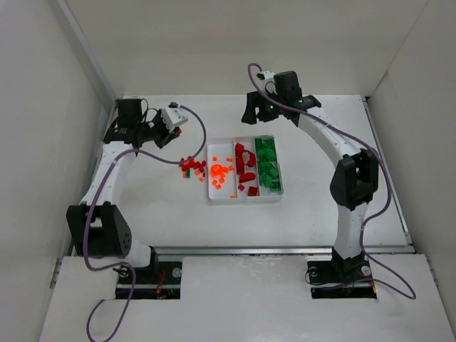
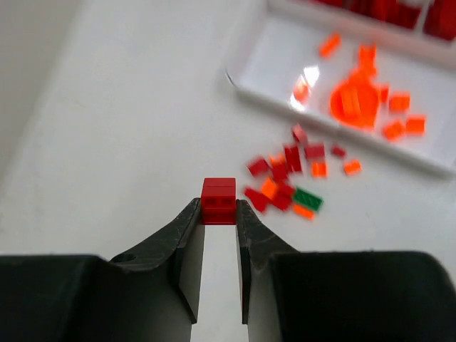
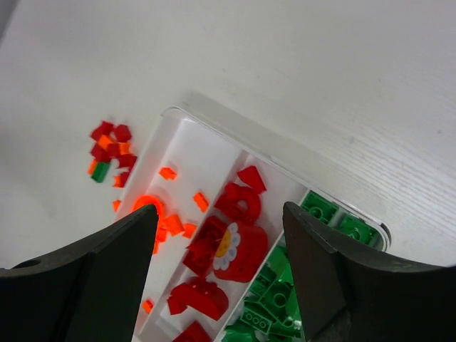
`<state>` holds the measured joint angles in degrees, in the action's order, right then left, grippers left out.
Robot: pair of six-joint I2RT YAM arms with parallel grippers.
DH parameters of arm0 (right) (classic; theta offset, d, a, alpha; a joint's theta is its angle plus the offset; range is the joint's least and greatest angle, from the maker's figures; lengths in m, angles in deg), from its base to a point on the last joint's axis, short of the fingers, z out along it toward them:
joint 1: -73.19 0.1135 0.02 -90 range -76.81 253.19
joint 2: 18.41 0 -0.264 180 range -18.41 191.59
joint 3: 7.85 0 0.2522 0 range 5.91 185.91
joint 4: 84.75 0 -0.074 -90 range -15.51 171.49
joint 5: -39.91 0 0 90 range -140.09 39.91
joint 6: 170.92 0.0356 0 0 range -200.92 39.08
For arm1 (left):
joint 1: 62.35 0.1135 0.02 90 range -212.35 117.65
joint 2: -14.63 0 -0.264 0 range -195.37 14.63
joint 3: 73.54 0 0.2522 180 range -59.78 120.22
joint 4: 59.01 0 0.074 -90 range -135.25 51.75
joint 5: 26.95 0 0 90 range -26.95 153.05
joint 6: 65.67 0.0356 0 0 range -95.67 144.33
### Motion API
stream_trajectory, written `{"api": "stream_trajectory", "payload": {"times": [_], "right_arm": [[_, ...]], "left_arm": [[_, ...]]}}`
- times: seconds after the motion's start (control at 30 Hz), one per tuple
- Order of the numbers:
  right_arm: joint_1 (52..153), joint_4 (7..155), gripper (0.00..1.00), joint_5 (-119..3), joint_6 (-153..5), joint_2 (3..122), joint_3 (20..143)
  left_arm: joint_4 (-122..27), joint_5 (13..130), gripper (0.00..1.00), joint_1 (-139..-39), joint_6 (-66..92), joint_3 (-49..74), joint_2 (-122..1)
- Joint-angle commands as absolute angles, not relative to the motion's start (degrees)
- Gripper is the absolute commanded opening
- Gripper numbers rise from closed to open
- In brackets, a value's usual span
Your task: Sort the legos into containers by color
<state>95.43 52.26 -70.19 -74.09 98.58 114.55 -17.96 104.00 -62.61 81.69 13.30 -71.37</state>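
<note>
The left gripper (image 2: pixel 219 217) pinches a dark red brick (image 2: pixel 219 199) at its very fingertips. So shallow a hold may drop it short of the tray (image 2: pixel 249 91), to the right. The right gripper (image 3: pixel 219 214), open beyond that tray, may obstruct.

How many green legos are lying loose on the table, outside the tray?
1: a green lego at the edge of the loose pile left of the tray. Others may be hidden beneath it.
</note>
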Motion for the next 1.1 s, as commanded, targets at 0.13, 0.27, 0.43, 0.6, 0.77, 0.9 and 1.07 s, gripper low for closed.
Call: {"api": "stream_trajectory", "payload": {"times": [0.13, 0.27, 0.43, 0.6, 0.77, 0.9, 1.07], "right_arm": [[99.55, 61.79, 0.76, -81.71, -65.66, 85.31, 120.79], [103.33, 63.39, 0.76, -83.14, -63.87, 84.07, 122.98], [108.52, 65.75, 0.70, -83.75, -63.87, 81.26, 121.05], [111.42, 64.35, 0.68, -82.61, -63.87, 81.26, 120.43], [114.49, 61.81, 0.63, -79.90, -63.87, 80.73, 119.91], [115.03, 59.96, 0.61, -77.16, -63.87, 80.73, 119.29], [116.08, 59.43, 0.58, -76.02, -63.87, 79.59, 118.68]], "left_arm": [[-44.78, 113.23, 0.00, -67.45, 62.05, 8.19, -56.23], [-54.38, 111.57, 0.00, -70.61, 56.50, 4.91, -50.34], [-55.01, 107.61, 0.00, -75.62, 56.49, 4.29, -46.73], [-55.01, 103.66, 0.00, -78.78, 56.49, 3.24, -44.53], [-55.01, 99.70, 0.00, -82.12, 57.20, 2.09, -42.77], [-55.53, 98.91, 0.00, -83.45, 57.90, 1.57, -42.06], [-55.53, 96.46, 0.00, -84.06, 59.04, 0.43, -40.84]]}}
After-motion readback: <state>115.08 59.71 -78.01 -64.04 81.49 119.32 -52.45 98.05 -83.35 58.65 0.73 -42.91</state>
